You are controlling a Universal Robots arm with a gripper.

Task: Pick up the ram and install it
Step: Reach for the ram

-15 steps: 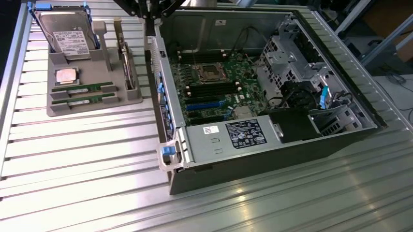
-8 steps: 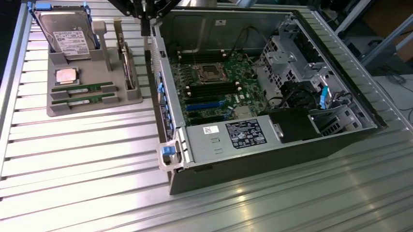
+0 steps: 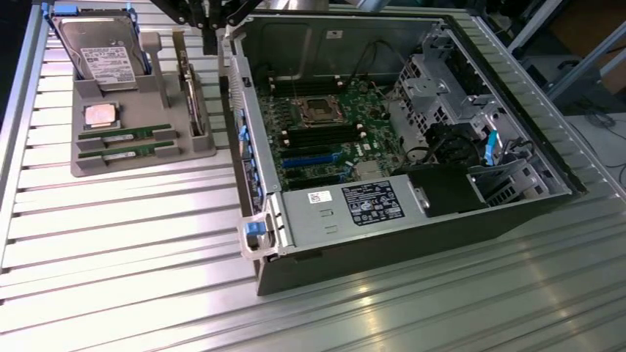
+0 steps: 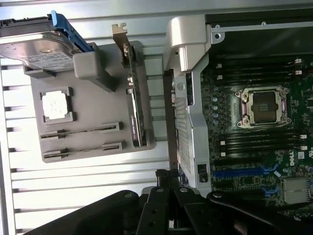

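**Tool pinched closed and empty over the computer case rim; ram not yet picked.**
The ram stood on edge in a slot of the gray holder, near the worktop edge at the exterior view's left, probably so its top edge could be pinched.

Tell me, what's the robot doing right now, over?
Pincer shut, holding nothing. Both ram sticks in grey tray, untouched. Nothing over them.
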